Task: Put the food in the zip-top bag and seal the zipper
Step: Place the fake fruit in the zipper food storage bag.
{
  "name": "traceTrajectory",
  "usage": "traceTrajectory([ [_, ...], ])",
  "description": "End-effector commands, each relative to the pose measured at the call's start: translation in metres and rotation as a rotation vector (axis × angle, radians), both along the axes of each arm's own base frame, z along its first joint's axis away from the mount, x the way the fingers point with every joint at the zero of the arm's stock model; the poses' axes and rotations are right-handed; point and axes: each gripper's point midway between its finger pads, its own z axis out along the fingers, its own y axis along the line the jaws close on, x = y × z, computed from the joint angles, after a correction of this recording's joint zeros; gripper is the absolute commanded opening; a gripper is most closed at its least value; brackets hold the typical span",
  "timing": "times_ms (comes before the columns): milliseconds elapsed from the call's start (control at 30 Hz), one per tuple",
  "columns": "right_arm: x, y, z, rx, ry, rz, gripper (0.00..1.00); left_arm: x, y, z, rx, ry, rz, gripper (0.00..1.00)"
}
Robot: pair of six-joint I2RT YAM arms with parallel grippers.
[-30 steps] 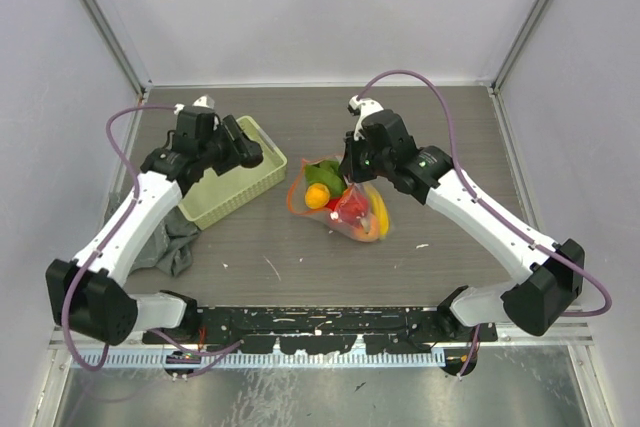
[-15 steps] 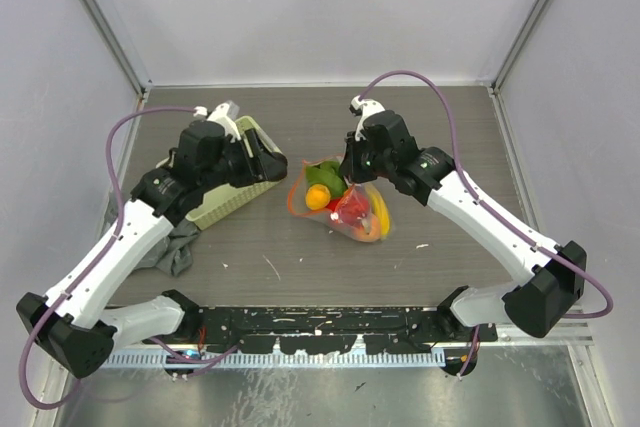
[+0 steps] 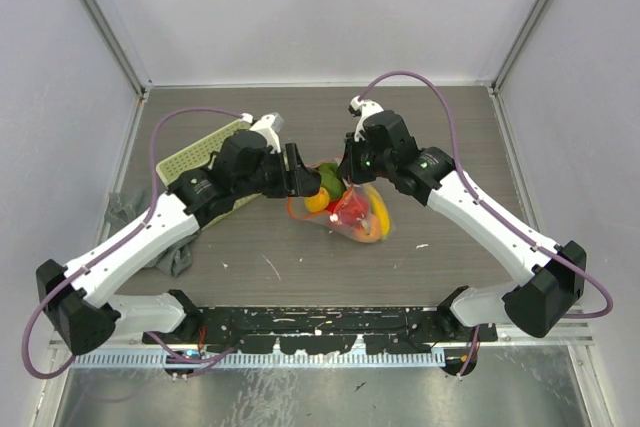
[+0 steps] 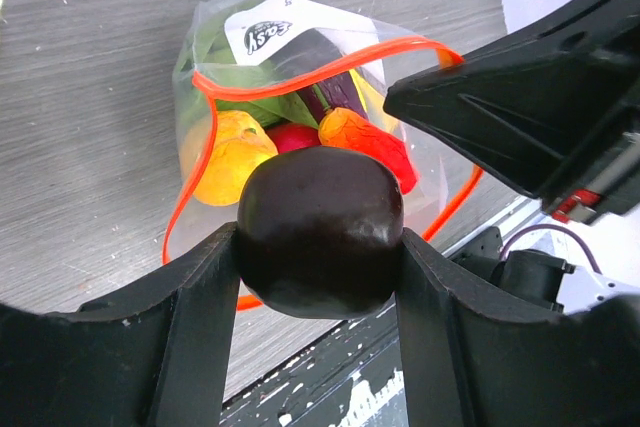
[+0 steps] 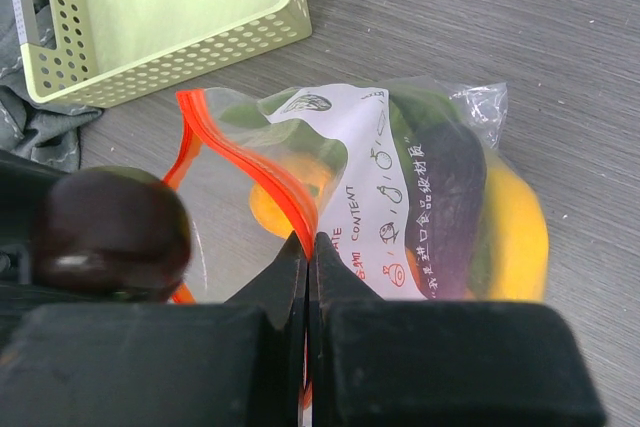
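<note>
The clear zip-top bag (image 3: 352, 219) lies mid-table, mouth open toward the left. Inside it are a green leaf (image 3: 322, 175), an orange piece (image 3: 317, 198), a red piece (image 3: 350, 209) and a yellow banana (image 3: 379, 212). My left gripper (image 4: 318, 247) is shut on a dark brown piece (image 4: 320, 232) and holds it just above the open mouth, over the red-orange zipper (image 4: 300, 72). My right gripper (image 5: 308, 242) is shut on the zipper edge (image 5: 255, 162) and holds that side up. The brown piece also shows in the right wrist view (image 5: 110, 232).
The yellow-green mesh basket (image 3: 200, 152) stands at the back left, looking empty in the right wrist view (image 5: 160, 17). A grey cloth (image 3: 165, 242) lies beside it at the left edge. The two grippers are close together over the bag.
My left arm has swung right from over the basket to the bag's mouth, carrying the dark brown piece. The right arm and the bag have stayed put.
</note>
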Motion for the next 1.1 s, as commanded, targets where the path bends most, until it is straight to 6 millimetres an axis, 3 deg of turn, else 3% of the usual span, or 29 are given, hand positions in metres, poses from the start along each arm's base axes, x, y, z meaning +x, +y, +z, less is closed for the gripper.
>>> traceTrajectory([
  [0, -0.001, 0.010, 0.041, 0.108, -0.090, 0.025, 0.00, 0.013, -0.024, 0.027, -0.069, -0.081, -0.014, 0.53],
  [300, -0.002, 0.013, 0.040, 0.111, -0.086, 0.035, 0.00, 0.026, -0.051, 0.000, -0.019, -0.046, -0.026, 0.59],
  [400, -0.002, 0.014, 0.041, 0.114, -0.085, 0.039, 0.00, 0.031, -0.055, -0.009, 0.000, -0.036, -0.021, 0.66],
  [567, -0.001, 0.015, 0.043, 0.112, -0.088, 0.044, 0.00, 0.032, -0.056, -0.006, 0.000, -0.043, -0.023, 0.81],
  [667, 0.000, 0.016, 0.041, 0.109, -0.086, 0.046, 0.00, 0.031, -0.052, -0.001, 0.005, -0.054, -0.020, 0.86],
  [833, 0.000, 0.017, 0.040, 0.107, -0.085, 0.047, 0.00, 0.021, -0.040, 0.010, 0.012, -0.061, -0.021, 0.87],
  [1067, 0.000, 0.016, 0.041, 0.106, -0.087, 0.047, 0.00, 0.001, -0.007, 0.025, 0.040, -0.078, 0.013, 0.87],
])
